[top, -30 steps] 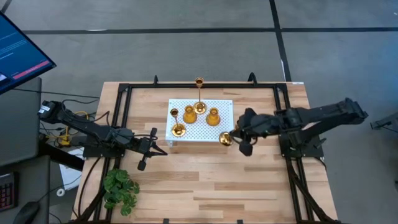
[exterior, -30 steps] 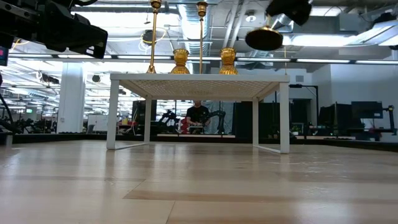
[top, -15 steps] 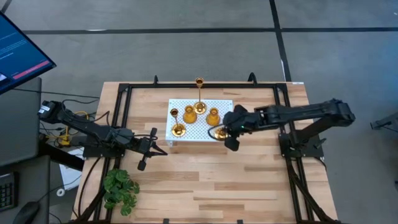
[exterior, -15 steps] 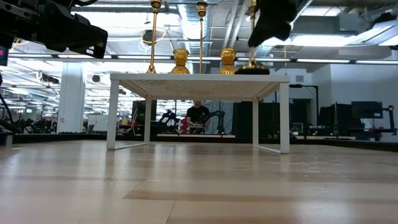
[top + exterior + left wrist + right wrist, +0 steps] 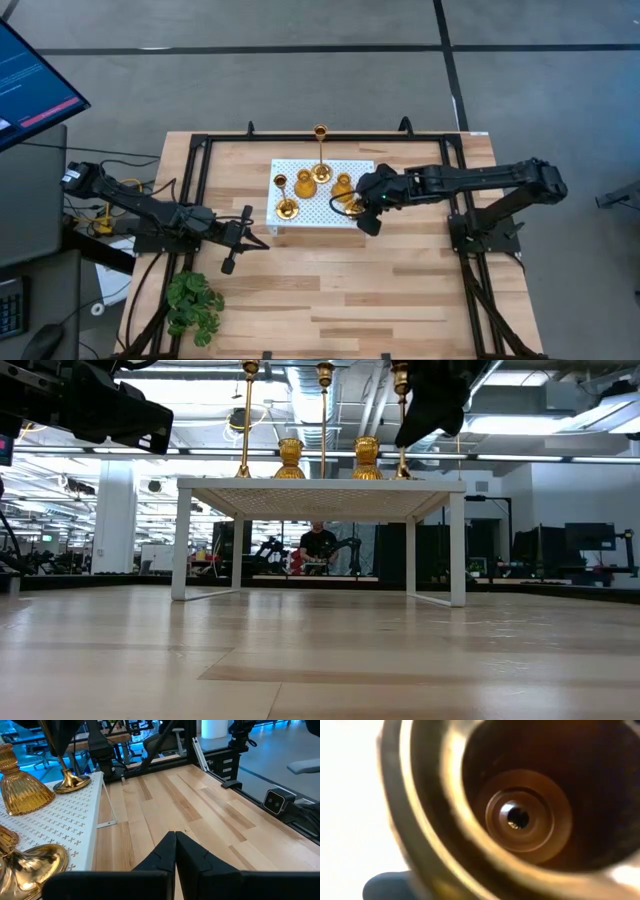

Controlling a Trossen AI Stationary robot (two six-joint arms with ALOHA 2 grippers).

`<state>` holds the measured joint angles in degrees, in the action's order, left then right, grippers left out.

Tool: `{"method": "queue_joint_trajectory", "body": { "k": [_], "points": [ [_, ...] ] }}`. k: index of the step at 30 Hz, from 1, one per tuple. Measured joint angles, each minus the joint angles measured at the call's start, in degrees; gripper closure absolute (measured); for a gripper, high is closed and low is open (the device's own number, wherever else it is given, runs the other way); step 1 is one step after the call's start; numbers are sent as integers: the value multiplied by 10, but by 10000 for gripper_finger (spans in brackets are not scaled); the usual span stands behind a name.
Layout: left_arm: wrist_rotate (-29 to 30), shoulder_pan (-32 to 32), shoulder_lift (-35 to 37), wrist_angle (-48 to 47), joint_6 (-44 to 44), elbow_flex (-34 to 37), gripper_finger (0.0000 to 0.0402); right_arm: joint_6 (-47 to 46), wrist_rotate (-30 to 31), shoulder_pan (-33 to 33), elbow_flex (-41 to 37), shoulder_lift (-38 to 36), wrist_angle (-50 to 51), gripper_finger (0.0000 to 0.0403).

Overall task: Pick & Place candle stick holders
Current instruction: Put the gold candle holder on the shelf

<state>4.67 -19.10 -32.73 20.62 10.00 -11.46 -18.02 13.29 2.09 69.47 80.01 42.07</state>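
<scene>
Over the white board's (image 5: 300, 205) right edge | right claw (image 5: 358, 205) grips a gold candle holder (image 5: 349, 207), base just above the board | left claw (image 5: 240, 240) pinched narrow, idle above the counter (image 5: 400, 290) | likely light, stiff, slippery; hold the stem

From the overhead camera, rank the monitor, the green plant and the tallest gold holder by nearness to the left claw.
1. Green plant: on the table's near left corner, just off the left claw, which hangs beside the white board.
2. Tallest holder: at the board's far edge.
3. Monitor: off the table, in the picture's far left corner.
</scene>
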Motion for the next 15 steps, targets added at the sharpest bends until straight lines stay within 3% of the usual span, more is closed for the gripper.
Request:
{"method": "queue_joint_trajectory", "body": {
  "k": [9, 15],
  "points": [
    [0, 0, 0, 0, 0, 0, 394, 0, -14, 1, 0, 0, 0, 402],
    [0, 0, 0, 0, 0, 0, 394, 0, -14, 0, 0, 0, 0, 366]
  ]
}}
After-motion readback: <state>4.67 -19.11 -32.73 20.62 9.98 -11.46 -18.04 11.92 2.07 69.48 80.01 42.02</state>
